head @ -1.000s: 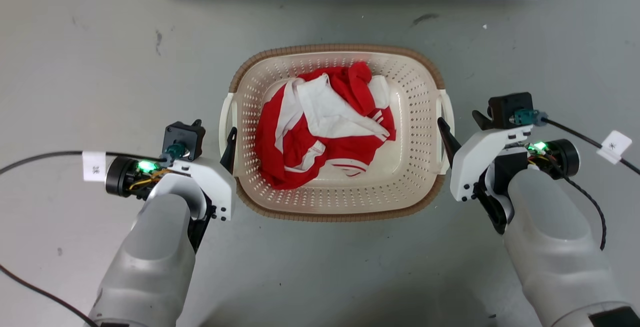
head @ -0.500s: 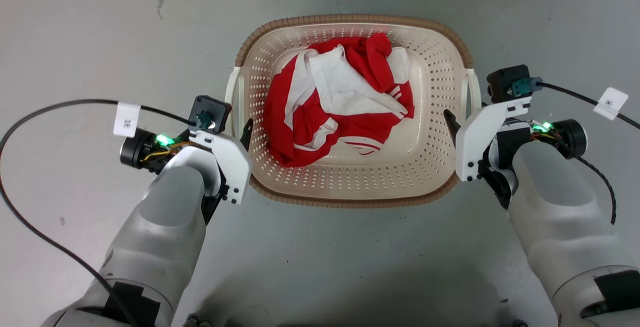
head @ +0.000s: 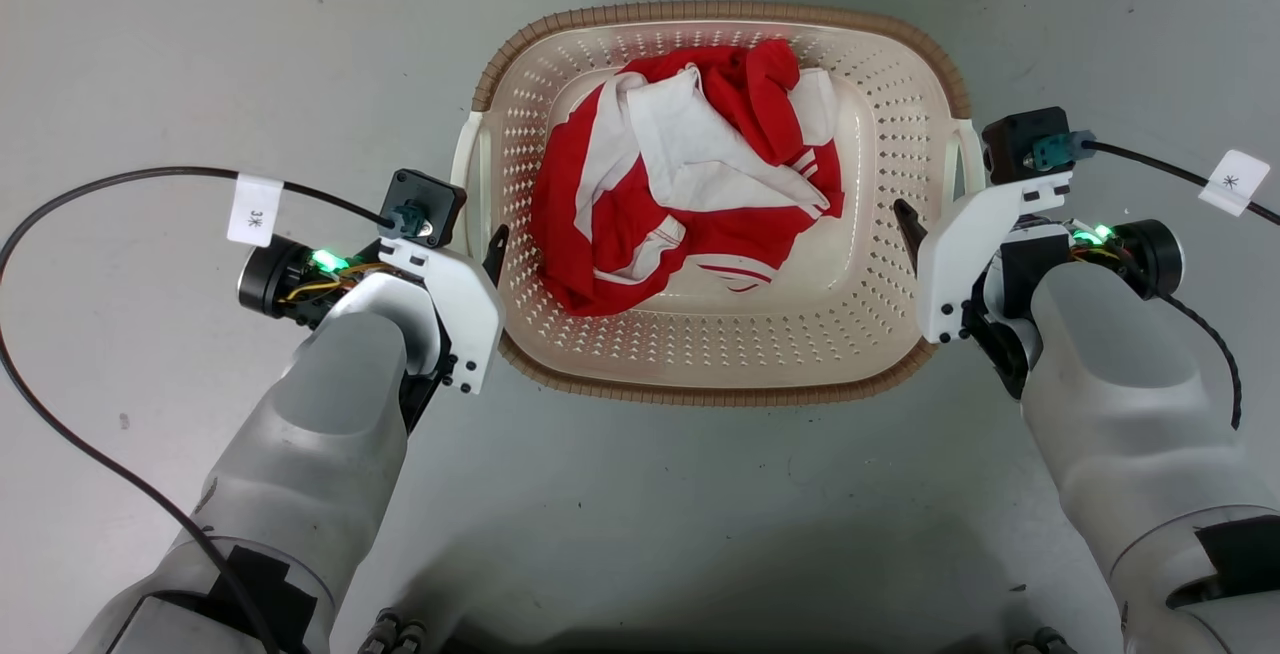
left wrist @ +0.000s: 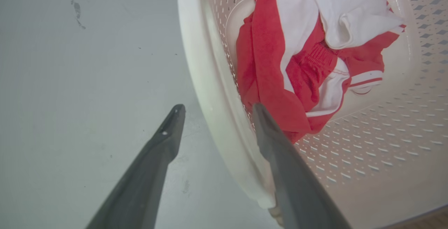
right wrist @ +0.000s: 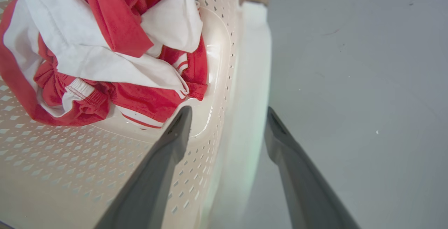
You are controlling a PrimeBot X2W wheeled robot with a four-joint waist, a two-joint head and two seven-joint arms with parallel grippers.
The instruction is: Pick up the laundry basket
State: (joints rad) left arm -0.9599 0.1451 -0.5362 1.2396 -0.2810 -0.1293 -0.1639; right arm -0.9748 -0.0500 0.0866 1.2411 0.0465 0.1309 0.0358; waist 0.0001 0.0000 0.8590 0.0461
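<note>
Spread jaws of the left gripper [left wrist: 218, 107] straddle the left handle [left wrist: 210, 82] of the laundry basket [head: 700, 344]; the right gripper [right wrist: 229, 110] likewise straddles the right handle [right wrist: 248, 82] (neither pinching). Red-and-white clothes [head: 690, 184] lie beyond the inner fingers, with the grey floor [head: 640, 514] outside.

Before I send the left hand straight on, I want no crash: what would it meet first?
Probably the white side handle of the laundry basket, which sits in the open gap of the left hand. Past that, one finger aims at the red-and-white garment, the other at the floor; depth unclear.
</note>
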